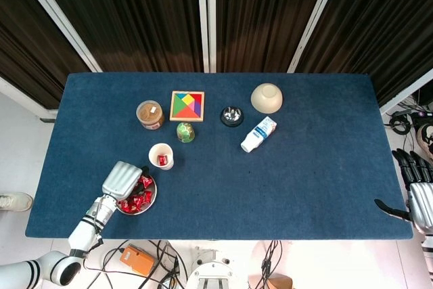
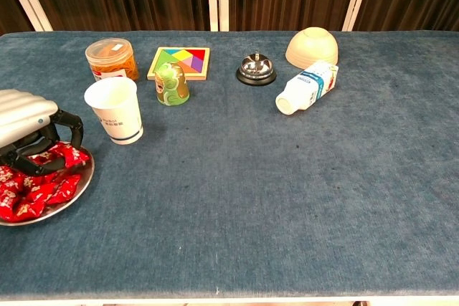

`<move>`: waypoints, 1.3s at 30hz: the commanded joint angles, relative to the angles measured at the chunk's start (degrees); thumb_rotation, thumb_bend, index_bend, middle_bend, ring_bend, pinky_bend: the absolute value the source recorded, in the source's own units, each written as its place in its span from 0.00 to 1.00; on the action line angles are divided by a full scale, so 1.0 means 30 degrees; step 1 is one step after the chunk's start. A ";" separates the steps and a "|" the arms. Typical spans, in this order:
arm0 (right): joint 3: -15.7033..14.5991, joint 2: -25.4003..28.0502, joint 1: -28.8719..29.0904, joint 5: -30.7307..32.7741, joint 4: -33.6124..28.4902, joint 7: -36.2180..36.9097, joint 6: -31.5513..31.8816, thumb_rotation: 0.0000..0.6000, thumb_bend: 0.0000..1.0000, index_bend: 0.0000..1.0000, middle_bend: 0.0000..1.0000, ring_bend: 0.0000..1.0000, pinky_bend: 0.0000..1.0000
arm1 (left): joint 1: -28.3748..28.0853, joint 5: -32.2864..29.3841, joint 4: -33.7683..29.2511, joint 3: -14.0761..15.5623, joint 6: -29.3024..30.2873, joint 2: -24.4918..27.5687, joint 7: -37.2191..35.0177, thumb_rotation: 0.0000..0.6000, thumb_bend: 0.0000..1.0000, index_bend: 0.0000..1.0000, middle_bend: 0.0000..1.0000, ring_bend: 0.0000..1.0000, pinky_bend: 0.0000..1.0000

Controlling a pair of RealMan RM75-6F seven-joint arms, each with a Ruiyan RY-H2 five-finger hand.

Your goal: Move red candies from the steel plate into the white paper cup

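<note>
Fingers [image 2: 68,121] curled over red candies [image 2: 36,184], chest view only

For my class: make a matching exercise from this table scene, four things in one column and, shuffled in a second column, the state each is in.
Things
1. white bottle
2. cream bowl
3. paper cup
4. steel plate

States
A. upside down
B. upright, one red candy inside
C. lying on its side
D. heaped with red candies, left hand over it

Pairs: 1-C, 2-A, 3-B, 4-D
</note>
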 commanded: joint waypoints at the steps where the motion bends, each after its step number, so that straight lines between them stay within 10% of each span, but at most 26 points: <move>1: 0.0007 -0.0026 0.0006 -0.0033 0.0049 0.0039 0.0013 1.00 0.20 0.03 0.12 0.09 0.15 | 0.0306 0.0400 -0.1085 -0.0213 0.0844 0.0693 -0.0963 1.00 0.37 0.57 0.87 0.84 0.83; 10: -0.0040 -0.0188 -0.0055 -0.0101 0.0314 0.0283 0.0089 1.00 0.20 0.03 0.12 0.09 0.15 | -0.0029 0.1280 -0.4126 -0.1947 0.2481 0.2288 -0.2055 1.00 0.36 0.57 0.87 0.84 0.83; 19: -0.0081 -0.0304 -0.0235 -0.0046 0.0683 0.0707 0.0266 1.00 0.20 0.03 0.12 0.09 0.15 | -0.2312 -0.0965 -0.4252 -0.3841 -0.0202 0.1860 -0.1378 1.00 0.35 0.57 0.87 0.84 0.83; 39: -0.0011 -0.0473 -0.0118 0.0082 0.1027 0.0961 -0.0018 1.00 0.20 0.03 0.12 0.09 0.15 | -0.3302 -0.4695 -0.4306 -0.3294 -0.1328 0.1892 0.1828 1.00 0.29 0.50 0.87 0.84 0.83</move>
